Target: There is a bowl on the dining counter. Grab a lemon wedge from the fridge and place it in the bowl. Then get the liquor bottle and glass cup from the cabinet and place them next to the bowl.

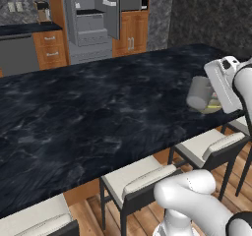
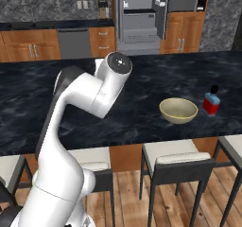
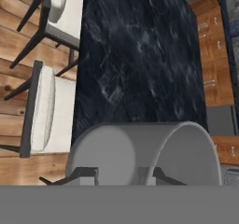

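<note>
Home kitchen, open fridge (image 2: 142,15), wooden cabinets (image 2: 182,32) (dishwasher (image 2: 74,43) too), stools (image 2: 172,160)

White-seated stools (image 2: 170,155) — wooden cabinets (image 2: 182,34) behind

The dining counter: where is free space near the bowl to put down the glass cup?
The dining counter is bare left of the bowl, toward the arm. Right of the bowl is tighter: the liquor bottle stands there.

Left base view: set behind the arm's left, faced forward and down across the desk (image 1: 98,107) toward the fridge (image 1: 91,14).
Right base view: set behind its right; the same desk, fridge and bowl (image 2: 178,110) are shared.
Hand view: held close above the desk edge and stools (image 3: 46,111).
</note>
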Robot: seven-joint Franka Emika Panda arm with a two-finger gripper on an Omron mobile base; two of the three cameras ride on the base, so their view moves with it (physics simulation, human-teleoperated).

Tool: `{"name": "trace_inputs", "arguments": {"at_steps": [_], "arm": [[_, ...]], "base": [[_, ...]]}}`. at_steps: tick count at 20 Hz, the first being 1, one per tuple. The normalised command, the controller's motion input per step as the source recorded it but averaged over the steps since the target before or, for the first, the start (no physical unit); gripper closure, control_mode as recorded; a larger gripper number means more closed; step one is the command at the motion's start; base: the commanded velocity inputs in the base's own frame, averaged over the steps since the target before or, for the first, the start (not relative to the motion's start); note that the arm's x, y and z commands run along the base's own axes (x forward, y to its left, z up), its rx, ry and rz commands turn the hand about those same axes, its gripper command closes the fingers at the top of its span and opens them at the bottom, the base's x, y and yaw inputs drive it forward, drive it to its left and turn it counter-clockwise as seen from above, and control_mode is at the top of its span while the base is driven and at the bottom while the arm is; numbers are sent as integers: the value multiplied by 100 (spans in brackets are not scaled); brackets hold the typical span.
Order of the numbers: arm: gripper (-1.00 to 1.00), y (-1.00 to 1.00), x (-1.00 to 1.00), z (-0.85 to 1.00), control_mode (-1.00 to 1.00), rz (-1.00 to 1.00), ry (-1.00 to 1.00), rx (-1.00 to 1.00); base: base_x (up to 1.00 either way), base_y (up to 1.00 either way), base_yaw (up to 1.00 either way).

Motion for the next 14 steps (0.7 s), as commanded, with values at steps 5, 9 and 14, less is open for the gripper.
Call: {"name": "trace_inputs", "arguments": {"at_steps": [5, 9, 14], "arm": [[100, -43, 75, -71, -100, 11, 7, -4], [100, -43, 80, -67, -100, 12, 1, -2], [100, -38, 82, -63, -100, 12, 0, -2]], "base": [[0, 0, 0], [0, 0, 0], [0, 0, 0]]}}
